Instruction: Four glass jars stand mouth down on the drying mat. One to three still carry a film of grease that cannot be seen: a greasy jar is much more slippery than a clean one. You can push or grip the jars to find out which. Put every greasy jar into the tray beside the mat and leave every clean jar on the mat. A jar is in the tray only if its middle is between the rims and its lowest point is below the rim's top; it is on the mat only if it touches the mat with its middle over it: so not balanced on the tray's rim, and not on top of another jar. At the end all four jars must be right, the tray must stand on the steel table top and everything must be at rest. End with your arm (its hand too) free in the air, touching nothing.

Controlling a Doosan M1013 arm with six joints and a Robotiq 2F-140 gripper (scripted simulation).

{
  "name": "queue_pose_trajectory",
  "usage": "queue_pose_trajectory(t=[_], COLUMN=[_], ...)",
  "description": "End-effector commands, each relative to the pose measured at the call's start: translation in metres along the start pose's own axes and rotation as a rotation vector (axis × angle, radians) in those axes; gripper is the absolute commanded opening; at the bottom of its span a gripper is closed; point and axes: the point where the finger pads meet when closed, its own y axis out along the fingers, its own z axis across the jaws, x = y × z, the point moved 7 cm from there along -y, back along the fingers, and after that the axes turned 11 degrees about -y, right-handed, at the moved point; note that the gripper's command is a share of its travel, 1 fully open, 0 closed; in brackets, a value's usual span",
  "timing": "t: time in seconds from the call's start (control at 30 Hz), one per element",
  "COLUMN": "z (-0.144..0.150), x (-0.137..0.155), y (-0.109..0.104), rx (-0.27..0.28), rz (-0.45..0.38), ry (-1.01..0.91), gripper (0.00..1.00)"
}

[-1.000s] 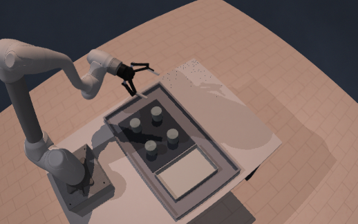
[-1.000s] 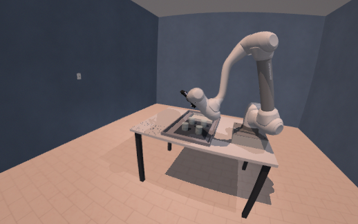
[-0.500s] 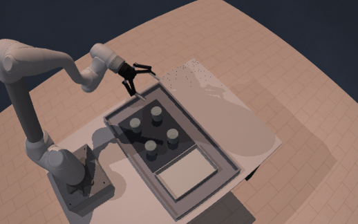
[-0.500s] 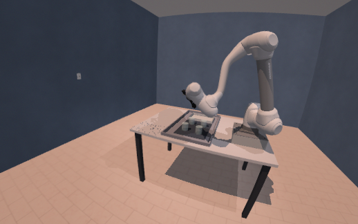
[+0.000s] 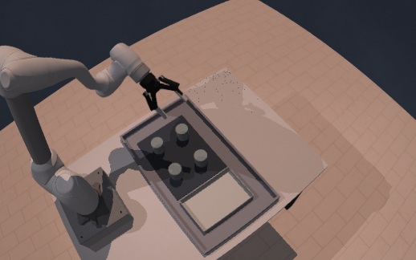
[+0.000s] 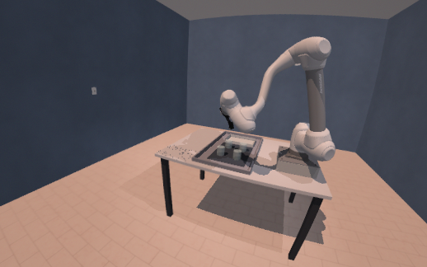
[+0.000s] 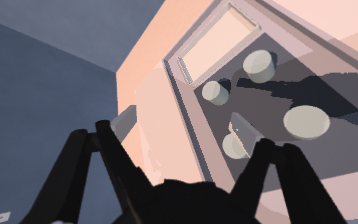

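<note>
The tool (image 5: pixel 165 100) hangs spread wide with nothing between its fingers, above the far corner of the frame that borders the dark mat (image 5: pixel 146 146) (tilted down toward it). All four jars (image 5: pixel 181 132) (image 5: pixel 157 144) (image 5: pixel 200 157) (image 5: pixel 175 171) stand mouth down on the mat, apart from one another. The pale tray (image 5: pixel 250 193) lies just beside the mat on the surface (image 5: pixel 273 140).

Wrist view: gripper (image 7: pixel 182 145) spread wide, nothing between its black fingers. Beyond: four jars (image 7: pixel 306 121) mouth down on dark mat (image 7: pixel 280 95); pale tray (image 7: pixel 215 42) adjoining.
</note>
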Motion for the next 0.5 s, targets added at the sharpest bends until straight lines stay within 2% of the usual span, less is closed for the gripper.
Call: queue_pose_trajectory(t=[0.0, 0.3, 0.33, 0.47], z=[0.0007, 0.0007, 0.0019, 0.0019], x=[-0.0080, -0.0080, -0.0166, -0.0166], y=[0.0083, 0.0083, 0.0174, 0.0174], rx=[0.111, 0.111, 0.221, 0.221], rz=[-0.034, -0.034, -0.068, -0.068], ry=[0.096, 0.096, 0.191, 0.191], gripper=[1.00, 1.00, 1.00, 1.00])
